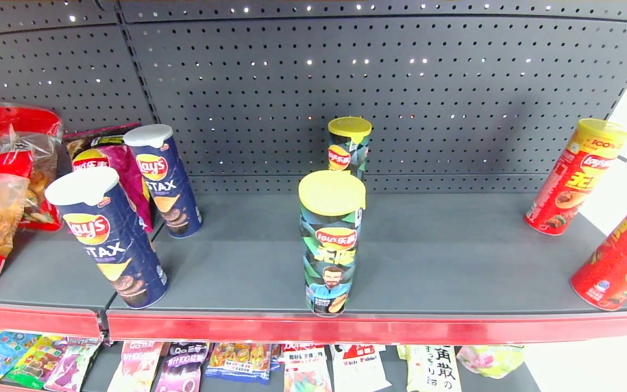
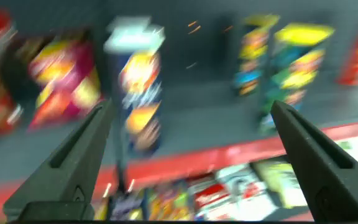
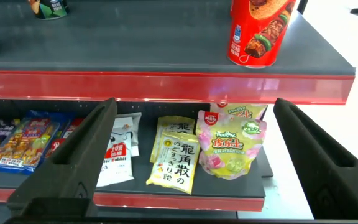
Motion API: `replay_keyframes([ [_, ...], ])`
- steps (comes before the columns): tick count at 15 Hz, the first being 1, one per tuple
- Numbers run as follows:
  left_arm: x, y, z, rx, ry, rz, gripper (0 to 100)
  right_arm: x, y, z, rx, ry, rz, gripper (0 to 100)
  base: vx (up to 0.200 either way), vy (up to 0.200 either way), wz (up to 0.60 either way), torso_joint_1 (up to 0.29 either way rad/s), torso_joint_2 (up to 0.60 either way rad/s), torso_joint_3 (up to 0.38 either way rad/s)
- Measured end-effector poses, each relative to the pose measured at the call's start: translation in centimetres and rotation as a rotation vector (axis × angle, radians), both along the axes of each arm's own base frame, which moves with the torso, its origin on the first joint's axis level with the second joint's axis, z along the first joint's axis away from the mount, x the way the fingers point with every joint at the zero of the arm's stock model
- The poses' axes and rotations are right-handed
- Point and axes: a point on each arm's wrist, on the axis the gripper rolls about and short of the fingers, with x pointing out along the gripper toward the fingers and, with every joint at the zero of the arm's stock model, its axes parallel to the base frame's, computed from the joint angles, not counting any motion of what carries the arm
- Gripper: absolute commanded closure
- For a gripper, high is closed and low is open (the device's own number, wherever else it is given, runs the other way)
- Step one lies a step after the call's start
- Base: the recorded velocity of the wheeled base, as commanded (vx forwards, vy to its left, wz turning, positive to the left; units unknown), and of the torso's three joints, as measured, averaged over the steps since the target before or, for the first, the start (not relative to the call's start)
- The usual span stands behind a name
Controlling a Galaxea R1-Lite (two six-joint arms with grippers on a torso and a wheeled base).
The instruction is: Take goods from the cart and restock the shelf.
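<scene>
**Six chip cans on the grey shelf**

I see the grey shelf (image 1: 428, 256) with its red front lip holding six tall chip cans, all standing, in three front-and-back pairs. On the left, the front blue can (image 1: 108, 237) has a white lid and sits near the lip, with the rear blue can (image 1: 164, 179) behind it. In the middle, the front green can (image 1: 331, 242) has a yellow lid and stands at the lip, with the rear green can (image 1: 348, 146) at the back. On the right are the rear red can (image 1: 575, 177) and the front red can (image 1: 621, 256), the latter partly cut off.
</scene>
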Motion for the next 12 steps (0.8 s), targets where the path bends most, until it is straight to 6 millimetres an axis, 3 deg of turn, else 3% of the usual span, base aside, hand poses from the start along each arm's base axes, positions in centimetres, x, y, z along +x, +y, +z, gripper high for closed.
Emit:
replay_keyframes([
  [2,2.9,-0.4,4.9,0.044,0.026,-0.138,0,0.0,0.0,0.0,0.000,0.000,0.000,0,0.000,0.000,0.00,0.000,0.00,0.000],
  [4,6.4,-0.7,7.6,0.101,0.052,-0.224,0,0.0,0.0,0.0,0.000,0.000,0.000,0,0.000,0.000,0.00,0.000,0.00,0.000],
  [8,11.7,-2.5,8.2,0.151,0.138,-0.398,0,0.0,0.0,0.0,0.000,0.000,0.000,0,0.000,0.000,0.00,0.000,0.00,0.000],
  [12,14.9,-5.2,6.8,0.190,0.251,-0.439,0,0.0,0.0,0.0,0.000,0.000,0.000,0,0.000,0.000,0.00,0.000,0.00,0.000],
])
